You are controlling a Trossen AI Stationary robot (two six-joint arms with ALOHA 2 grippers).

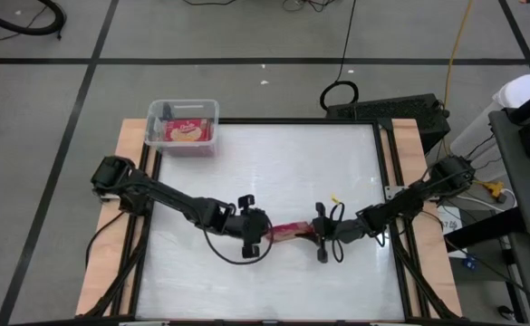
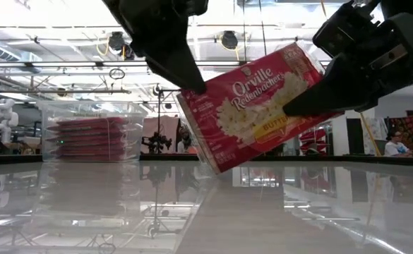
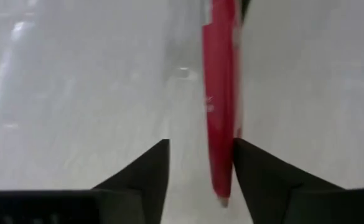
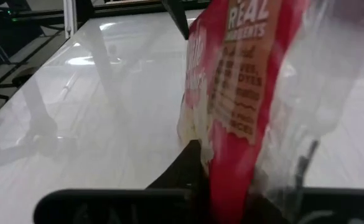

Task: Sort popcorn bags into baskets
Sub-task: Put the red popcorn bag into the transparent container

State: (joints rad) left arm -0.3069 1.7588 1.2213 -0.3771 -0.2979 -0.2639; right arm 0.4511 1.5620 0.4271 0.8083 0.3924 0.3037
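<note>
The scene is brightly lit from ceiling lamps (image 2: 227, 39), seen in the low view. Strong glare is spread across the glossy white desk (image 1: 265, 181), and the room is mirrored in it. The red packet (image 3: 222, 106) is rendered blurred and out of focus in both wrist views.

Two arms meet above the worktop's near centre.

The left claw (image 1: 266, 232) reaches in from the left, fingers (image 3: 145, 171) parted; the right claw (image 1: 317, 234) faces it from the right, its fingers pinched together, both arms stretched low and nearly tip to tip.
</note>
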